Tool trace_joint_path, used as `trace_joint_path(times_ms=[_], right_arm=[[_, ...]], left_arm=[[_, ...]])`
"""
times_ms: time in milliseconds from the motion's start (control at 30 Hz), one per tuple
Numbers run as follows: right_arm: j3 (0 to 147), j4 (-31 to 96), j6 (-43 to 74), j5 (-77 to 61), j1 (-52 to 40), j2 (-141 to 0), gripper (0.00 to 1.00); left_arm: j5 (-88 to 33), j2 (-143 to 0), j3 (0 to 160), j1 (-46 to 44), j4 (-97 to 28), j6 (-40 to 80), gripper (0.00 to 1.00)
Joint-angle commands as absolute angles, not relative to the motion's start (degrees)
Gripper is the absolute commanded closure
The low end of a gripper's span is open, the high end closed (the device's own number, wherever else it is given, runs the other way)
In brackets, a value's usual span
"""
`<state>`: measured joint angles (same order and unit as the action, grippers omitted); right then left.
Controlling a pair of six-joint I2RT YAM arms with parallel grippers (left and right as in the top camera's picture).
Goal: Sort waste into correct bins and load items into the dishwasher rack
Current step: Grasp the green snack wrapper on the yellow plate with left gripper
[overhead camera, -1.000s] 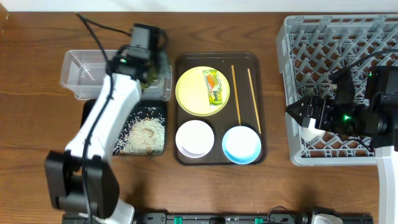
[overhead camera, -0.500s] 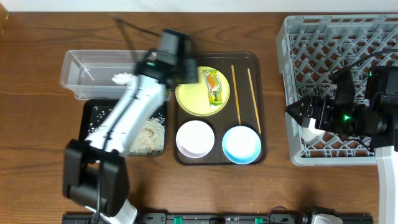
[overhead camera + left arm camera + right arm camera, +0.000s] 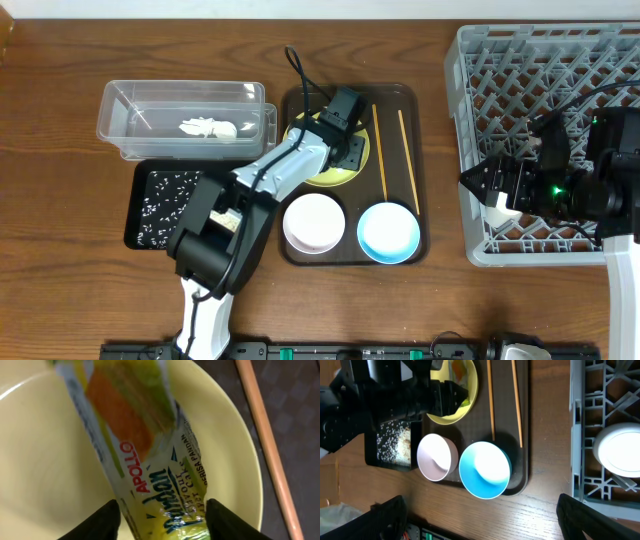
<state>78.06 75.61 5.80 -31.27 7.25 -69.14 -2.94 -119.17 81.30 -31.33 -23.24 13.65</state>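
My left gripper [image 3: 345, 142] hovers low over the pale-yellow plate [image 3: 40, 460], open. Its fingers straddle the green-orange-yellow wrapper [image 3: 150, 460], which lies on the plate. The left arm hides the wrapper in the overhead view. Crumpled white tissue [image 3: 208, 127] lies in the clear tub [image 3: 150, 105]. Rice scraps [image 3: 165, 190] are scattered in the black tray [image 3: 140, 215]. The white bowl [image 3: 313, 222], light-blue bowl [image 3: 388, 232] and two chopsticks [image 3: 380, 150] sit on the brown serving tray. My right gripper [image 3: 472, 180] is open and empty at the grey rack's [image 3: 560, 90] left edge. A white cup [image 3: 620, 450] sits in the rack.
The dark-brown serving tray [image 3: 422, 130] lies between the bins and the rack. The left arm stretches from the front left across the black tray to the plate. Bare wooden table [image 3: 60, 200] surrounds everything.
My left arm has swung right from over the clear tub to the yellow plate, leaving the tissue in the tub. The right arm has not moved.
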Motion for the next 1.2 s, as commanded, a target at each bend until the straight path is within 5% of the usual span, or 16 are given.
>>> trace_joint_path(times_ms=[0,167,600,833,933,1033,1167], right_arm=[[78.96,75.68,5.52,-31.33,6.68,-68.9,0.07],[78.96,75.68,5.5,-31.07,6.68,-68.9,0.07],[78.96,75.72,5.48,-29.8,6.68,-68.9,0.06],[78.96,75.9,5.5,-29.82,6.68,-68.9,0.07],[78.96,76.34,5.48,-29.8,6.68,-68.9,0.06],[78.96,76.36,5.5,-29.8,6.68,-68.9,0.06],[78.96,76.29,5.5,-29.8,6.68,-68.9,0.06]], left_arm=[[-1.93,-119.72,81.45,-31.05,-23.05,13.61,0.55],[-2.52,-119.13,81.52,-30.87,-23.66,13.58,0.94],[1.8,-95.94,83.4,-19.81,-38.06,13.56,0.94],[3.16,-97.49,81.93,-9.96,-38.96,12.49,0.94],[-5.43,-98.52,81.93,-8.36,-39.42,12.19,0.94],[-13.8,-97.51,82.0,-10.26,-39.53,8.75,0.83],[-10.52,-95.68,82.0,-16.88,-39.79,6.17,0.62]])
